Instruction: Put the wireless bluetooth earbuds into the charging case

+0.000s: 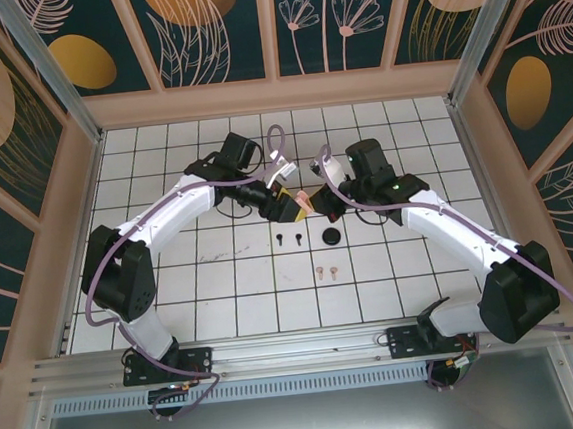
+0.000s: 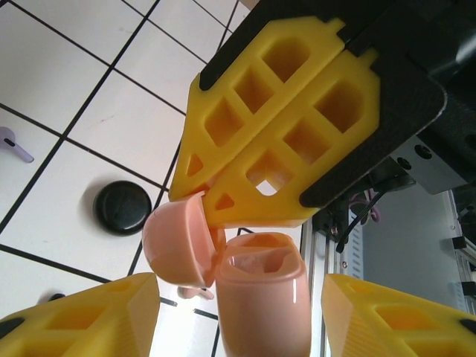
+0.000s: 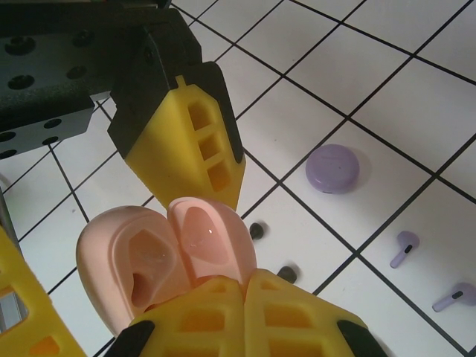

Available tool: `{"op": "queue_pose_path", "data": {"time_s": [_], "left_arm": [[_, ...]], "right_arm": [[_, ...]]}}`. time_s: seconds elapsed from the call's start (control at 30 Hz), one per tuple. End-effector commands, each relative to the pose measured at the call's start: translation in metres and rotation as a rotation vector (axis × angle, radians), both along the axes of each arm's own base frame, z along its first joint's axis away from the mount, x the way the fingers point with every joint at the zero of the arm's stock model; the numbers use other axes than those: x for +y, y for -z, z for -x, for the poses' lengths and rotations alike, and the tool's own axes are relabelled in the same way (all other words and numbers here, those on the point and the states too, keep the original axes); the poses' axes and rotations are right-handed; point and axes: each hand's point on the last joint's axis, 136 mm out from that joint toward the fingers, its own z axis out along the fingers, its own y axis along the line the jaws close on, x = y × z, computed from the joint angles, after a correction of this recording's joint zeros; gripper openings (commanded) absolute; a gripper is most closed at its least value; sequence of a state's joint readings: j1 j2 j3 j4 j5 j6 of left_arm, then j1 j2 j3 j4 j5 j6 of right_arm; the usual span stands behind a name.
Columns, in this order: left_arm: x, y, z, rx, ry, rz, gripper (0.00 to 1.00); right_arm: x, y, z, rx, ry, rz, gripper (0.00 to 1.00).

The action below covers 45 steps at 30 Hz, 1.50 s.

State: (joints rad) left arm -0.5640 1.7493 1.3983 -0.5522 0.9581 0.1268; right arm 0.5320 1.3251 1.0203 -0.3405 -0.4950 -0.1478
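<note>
Left gripper [image 1: 294, 207] was still open around the open pink case [image 2: 260, 305], right gripper [image 3: 245, 290] was shut with tips at its lid, holding it aloft, and the pink earbuds [image 1: 326, 269] lay on the table [image 1: 222, 280], likely light, rigid and slick, best pinched across the stem.

free: outer tiles [image 1: 143, 177] | blocked ctr: pink case [image 2: 260, 297] aloft; black case [image 1: 332, 237], black buds [image 1: 281, 240], pink buds [image 1: 318, 270] below

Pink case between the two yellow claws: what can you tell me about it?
The pink case is a small rounded shell that looks like smooth, glossy plastic. Its domed lid is flipped open to one side on a hinge, and no earbud shows in its hollows. It is raised off the table, held at the lid by the shut right gripper, while the open left gripper closes in around it.
</note>
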Motion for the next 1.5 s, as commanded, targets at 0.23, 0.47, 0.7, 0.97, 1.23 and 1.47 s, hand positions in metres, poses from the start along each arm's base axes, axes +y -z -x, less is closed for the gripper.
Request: {"op": "queue_pose_path", "data": {"time_s": [0.23, 0.47, 0.7, 0.97, 1.23, 1.47], "left_arm": [[-0.005, -0.026, -0.001, -0.042, 0.013, 0.062, 0.44], [-0.006, -0.027, -0.001, -0.036, 0.016, 0.072, 0.25], [-0.008, -0.025, -0.001, -0.028, 0.009, 0.096, 0.05], [0.001, -0.036, -0.011, -0.144, -0.131, 0.147, 0.0], [0.021, -0.052, -0.018, -0.262, -0.338, 0.224, 0.0], [0.042, -0.057, -0.026, -0.386, -0.477, 0.227, 0.0]], "right_arm": [[0.007, -0.017, -0.002, -0.036, -0.016, -0.036, 0.0], [0.008, -0.018, -0.003, -0.039, -0.015, -0.039, 0.0], [0.005, -0.03, -0.009, -0.062, 0.039, -0.064, 0.21], [-0.034, -0.036, -0.004, -0.021, 0.243, -0.021, 0.63], [-0.072, 0.0, 0.022, 0.179, 0.513, 0.002, 0.64], [-0.063, 0.034, 0.049, 0.327, 0.621, -0.002, 0.63]]}}
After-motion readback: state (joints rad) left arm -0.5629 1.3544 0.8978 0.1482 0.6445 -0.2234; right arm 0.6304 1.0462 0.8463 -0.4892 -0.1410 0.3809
